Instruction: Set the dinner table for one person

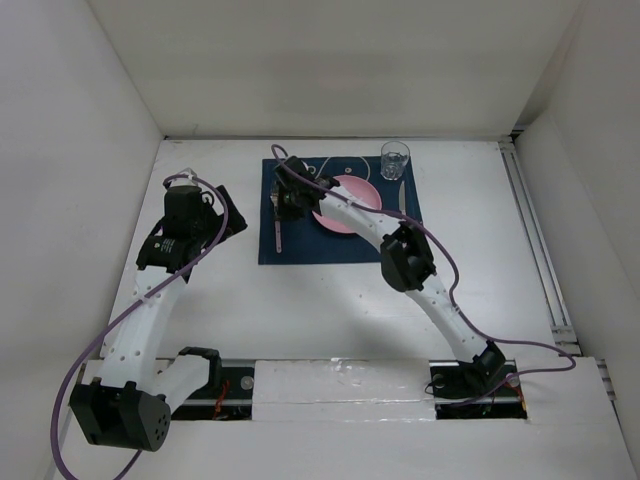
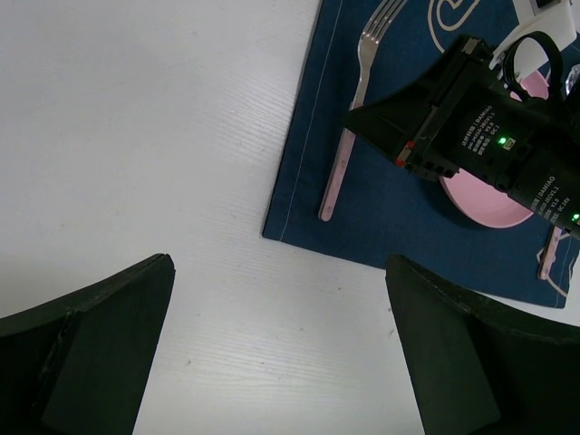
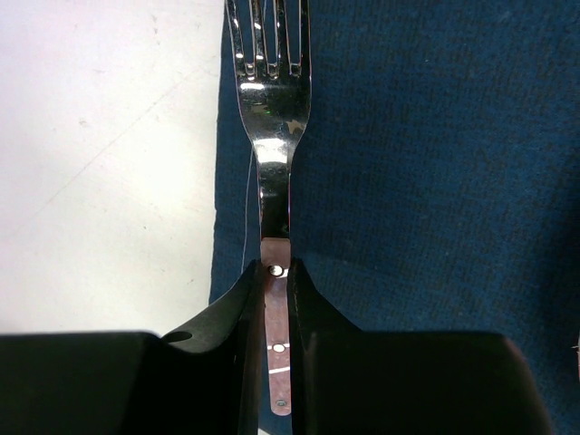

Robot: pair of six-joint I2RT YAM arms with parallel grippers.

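The dinner table (image 1: 480,250) is a plain white top. A navy placemat (image 1: 340,245) lies at its far middle, with a pink plate (image 1: 352,200) on it. A fork (image 1: 278,228) with a pink handle lies along the placemat's left edge. My right gripper (image 1: 288,205) is down on it. In the right wrist view the fingers (image 3: 240,317) are shut on the fork's handle (image 3: 276,335), tines (image 3: 270,54) pointing away. My left gripper (image 1: 222,215) hangs open and empty over bare table left of the placemat, as the left wrist view (image 2: 281,362) shows.
A clear glass (image 1: 394,160) stands at the placemat's far right corner. A thin utensil (image 1: 402,192) lies right of the plate. White walls close in the table on three sides. A rail (image 1: 535,240) runs along the right edge.
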